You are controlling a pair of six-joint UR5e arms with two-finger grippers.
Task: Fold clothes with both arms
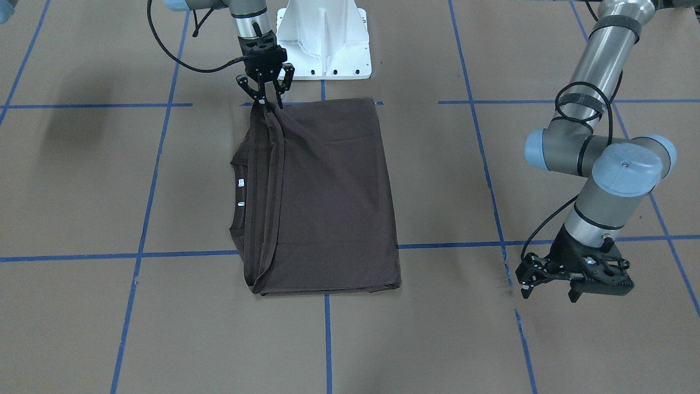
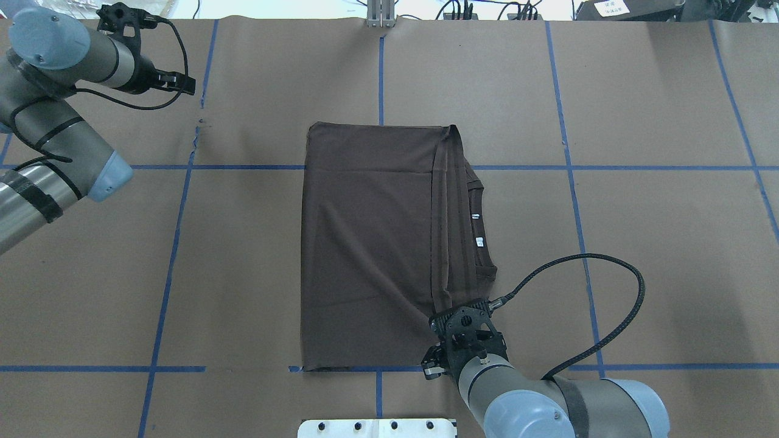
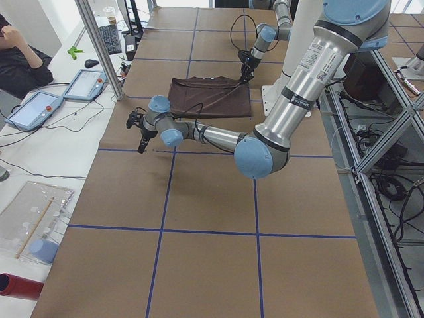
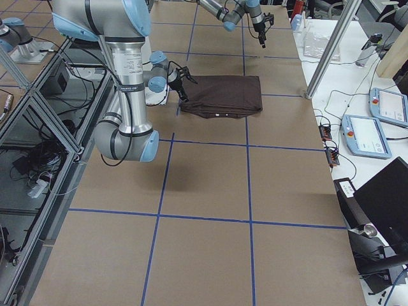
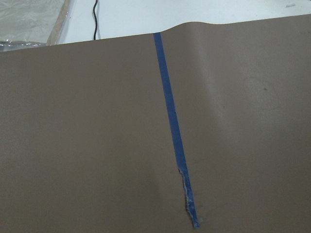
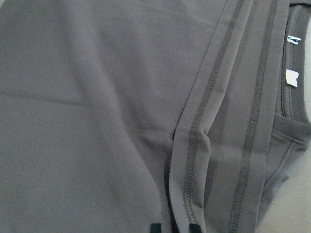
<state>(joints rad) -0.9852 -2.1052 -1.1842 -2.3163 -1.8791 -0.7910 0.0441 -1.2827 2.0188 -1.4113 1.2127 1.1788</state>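
- The right gripper (image 1: 269,102) has its jaws closing around one hemmed corner of the T-shirt (image 1: 333,191). The rest lies folded flat, stretching away from those jaws.
- The left gripper (image 1: 548,290) hangs with jaws spread and empty, the T-shirt well apart from them.
- This looks like mid-fold. The next move probably calls for the right jaws to close on the corner they are at.

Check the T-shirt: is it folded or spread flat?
Folded. The T-shirt lies as a compact rectangle, hemmed edges stacked beside the collar, no sleeves showing; the right hand is closing on one corner.
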